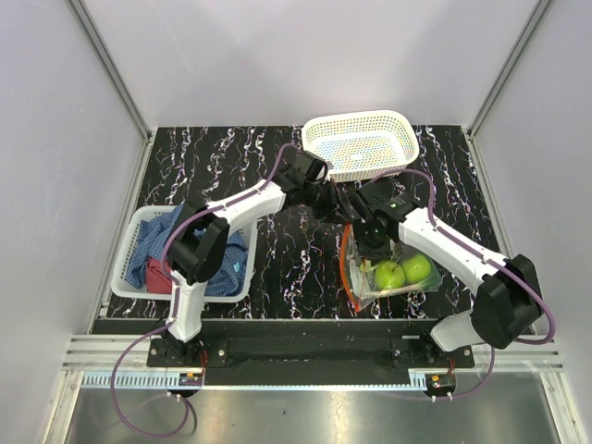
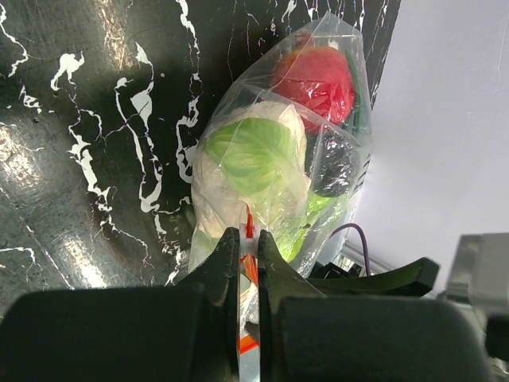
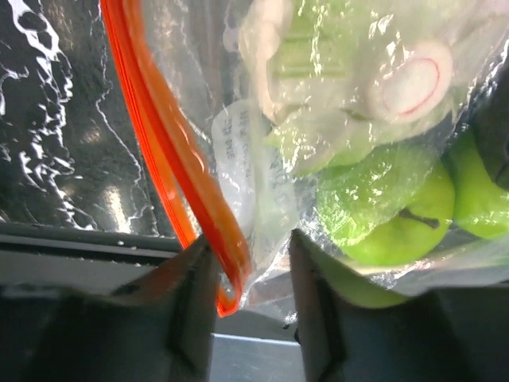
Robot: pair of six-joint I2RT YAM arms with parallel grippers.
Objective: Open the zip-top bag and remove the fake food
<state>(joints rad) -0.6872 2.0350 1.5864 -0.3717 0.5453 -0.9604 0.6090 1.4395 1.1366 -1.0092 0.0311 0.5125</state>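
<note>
Surface, top view: black table (image 1: 277, 268) with white veining, pale walls on three sides.
Baskets, top view: one white perforated basket (image 1: 361, 143) stands at the far edge, right of centre. A second basket (image 1: 122, 273) stands near left, holding a blue cloth (image 1: 146, 245) and a red cloth (image 1: 159, 276).
Bag position, top view: zip-top bag (image 1: 398, 287) lies on the table at near right. Its orange-red zip strip (image 1: 346, 268) runs along its left edge, and two lime-green fruits (image 1: 389, 275) show through the film.
Arms, top view: left gripper (image 1: 335, 203) reaches across to the bag's far end, and right gripper (image 1: 370, 239) sits over the bag's far-left part. Finger spacing cannot be told from this height.
Left tool, left wrist view: left gripper (image 2: 248, 239) has its jaws pressed together on the zip strip (image 2: 248, 274) and holds the bag by that edge.
Contents, left wrist view: inside the film, a cabbage-like piece (image 2: 250, 159) lies closest to the jaws. A red piece (image 2: 314, 79) lies beyond it, with a dark purple ball (image 2: 334, 163) to its right.
Right tool, right wrist view: right gripper (image 3: 250, 239) has its jaws narrowly apart. The strip's looped end (image 3: 227, 274) and a fold of film hang between them, not pinched.
Contents, right wrist view: the lime-green fruits (image 3: 398, 231) lie at right, with a pale green-white piece (image 3: 350, 87) above them.
</note>
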